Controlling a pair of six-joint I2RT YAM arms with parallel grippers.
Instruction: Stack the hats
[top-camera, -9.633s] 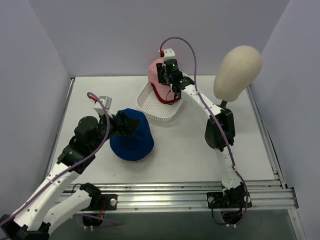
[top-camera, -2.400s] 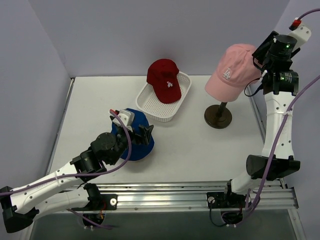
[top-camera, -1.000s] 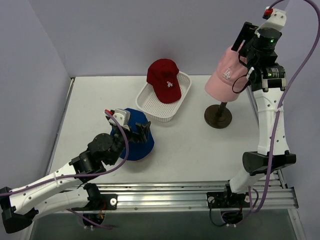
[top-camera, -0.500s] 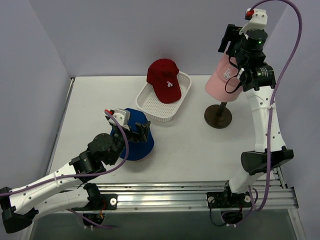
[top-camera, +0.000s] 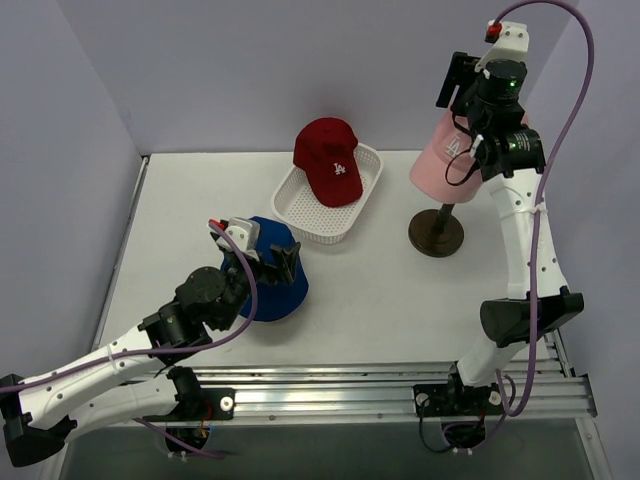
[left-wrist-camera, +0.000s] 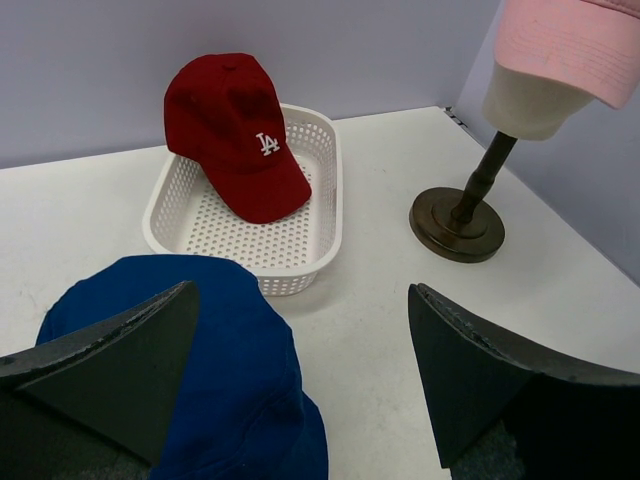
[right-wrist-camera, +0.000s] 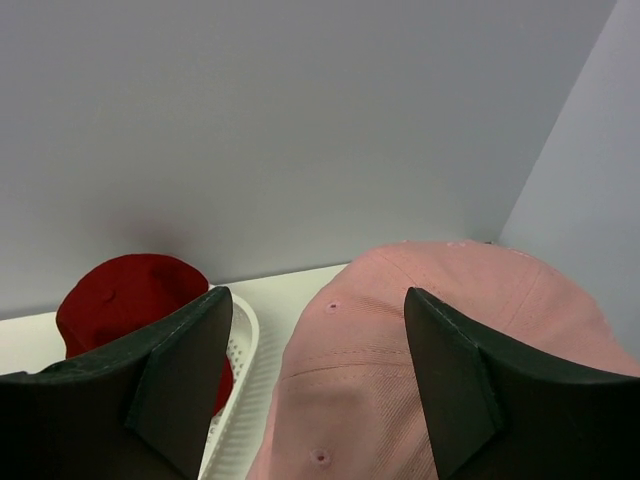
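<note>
The royal-blue bucket hat (top-camera: 288, 292) lies on the table, also in the left wrist view (left-wrist-camera: 200, 380). My left gripper (top-camera: 270, 262) is open and empty, low over its top (left-wrist-camera: 302, 296). The dark red cap (top-camera: 328, 160) lies in the white basket (top-camera: 292, 216) and shows in both wrist views (left-wrist-camera: 235, 135) (right-wrist-camera: 120, 300). The pink cap (top-camera: 440, 165) sits on the mannequin head (left-wrist-camera: 530, 100). My right gripper (top-camera: 455, 82) is open and empty just above the pink cap's crown (right-wrist-camera: 400, 380), jaws spread partway (right-wrist-camera: 316, 295).
The basket (left-wrist-camera: 330, 200) stands at the back centre. The brown stand base (top-camera: 436, 232) (left-wrist-camera: 458, 222) is at the back right. Grey walls close in the left, back and right. A metal rail runs along the near edge.
The pink cap went from the basket onto the mannequin head. In the last second my right gripper swung left over the pink cap. My left arm has held still.
</note>
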